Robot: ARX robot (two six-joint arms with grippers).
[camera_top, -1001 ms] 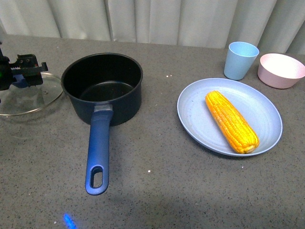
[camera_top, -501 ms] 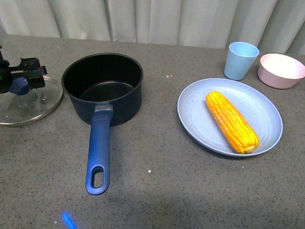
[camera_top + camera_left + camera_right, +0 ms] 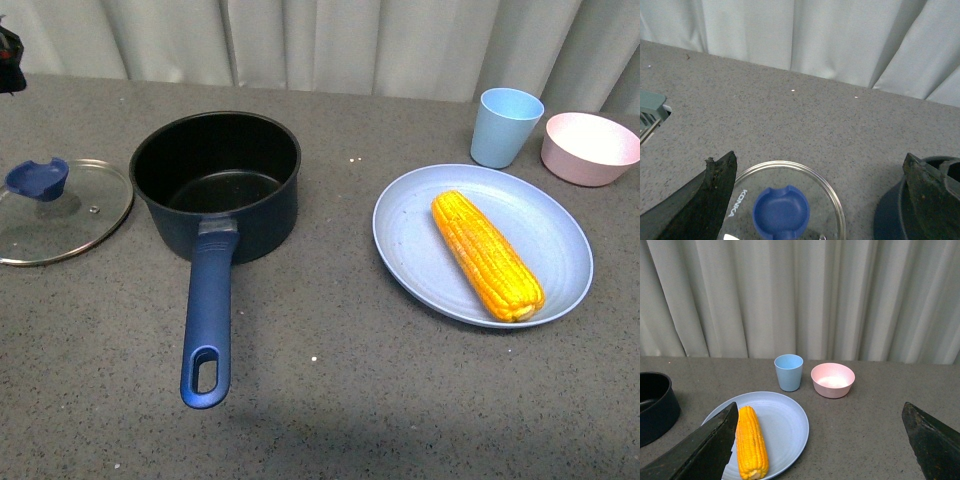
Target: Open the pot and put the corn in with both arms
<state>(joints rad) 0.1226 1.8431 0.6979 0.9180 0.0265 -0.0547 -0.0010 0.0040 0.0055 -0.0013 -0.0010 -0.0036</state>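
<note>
While both end effectors hang empty, the risk lies in the pick-up to come. Nearest, low in the front view, the pot's long handle (image 3: pixel 206 320) points at the bottom edge of the frame. Any arm sweeping low across the middle could clip it and spin the pot (image 3: pixel 215 180) off its spot.

Just past that, at the right of the frame, the corn (image 3: pixel 487 255) lies slantwise on a pale blue plate (image 3: pixel 410 250), well apart from the pot. It's round and tapered, so I'd judge a pinch off its middle could make it roll or squirt free. A hard push down could skid the plate across the table (image 3: pixel 330 400). The right end effector (image 3: pixel 820 410) is spread wide with nothing between its fingers, and the corn sits at the lower left of its view.

Left of centre, the pot stands open, its black inside bare. A drop from too high could bounce the cob off the rim. At the left edge the glass lid (image 3: pixel 60 215) lies flat just beside the pot. The left end effector (image 3: pixel 817 162) gapes wide above it, gripping nothing.

Farther back, a light-blue cup (image 3: pixel 505 125) and a pink bowl (image 3: pixel 588 147) stand close behind the plate. An overshooting reach could knock them.
</note>
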